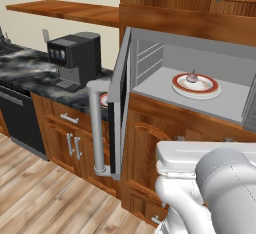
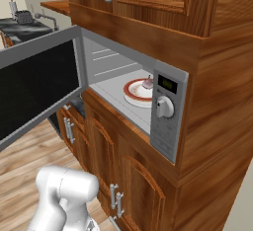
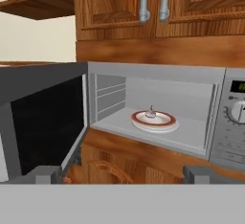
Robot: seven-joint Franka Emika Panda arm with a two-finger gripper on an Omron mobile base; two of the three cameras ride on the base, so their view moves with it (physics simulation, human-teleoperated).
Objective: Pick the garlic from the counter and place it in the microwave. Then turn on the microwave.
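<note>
The garlic (image 1: 192,77) (image 2: 147,83) (image 3: 150,113), a small whitish-pink bulb, rests on a red-rimmed plate (image 1: 176,83) (image 2: 129,91) (image 3: 165,122) inside the microwave (image 1: 200,58) (image 2: 165,126) (image 3: 229,137). Its black glass door (image 1: 117,103) (image 2: 34,92) (image 3: 43,117) is swung wide to the left, with the bar handle (image 1: 96,128) on the outer side. A round knob (image 2: 164,107) (image 3: 238,112) sits on the right panel. My gripper (image 3: 124,175) is open, fingertips far apart with nothing between them, back from the opening and facing the cavity.
The dark marble counter (image 1: 30,73) runs left of the microwave, with a black-and-grey coffee machine (image 1: 75,58) on it. Another red-rimmed plate (image 1: 103,99) peeks out behind the open door. Wooden cabinets (image 2: 108,156) stand below and above. The door juts out into the room.
</note>
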